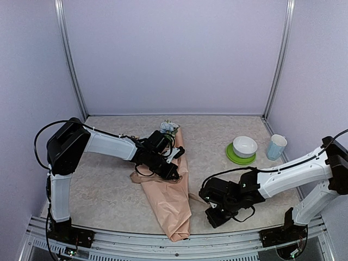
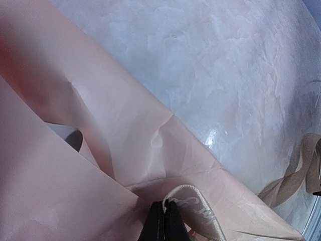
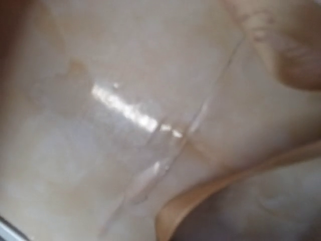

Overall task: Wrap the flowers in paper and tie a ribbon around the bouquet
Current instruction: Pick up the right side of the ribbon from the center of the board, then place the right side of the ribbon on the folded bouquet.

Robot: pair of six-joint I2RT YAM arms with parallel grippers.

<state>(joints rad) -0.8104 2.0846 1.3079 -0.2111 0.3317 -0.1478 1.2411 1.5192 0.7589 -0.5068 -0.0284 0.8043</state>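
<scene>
Showing left tool (image 2: 164, 217) pinching ribbon (image 2: 196, 213): left wrist only; overhead hides it.

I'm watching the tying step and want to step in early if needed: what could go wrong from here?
1. The left fingers are shut on only a small loop of the ribbon, so a pull may slip it free.
2. The paper shows an open fold right beside that grip. Tugging the ribbon across it could crease the sheet or loosen the wrap.
</scene>
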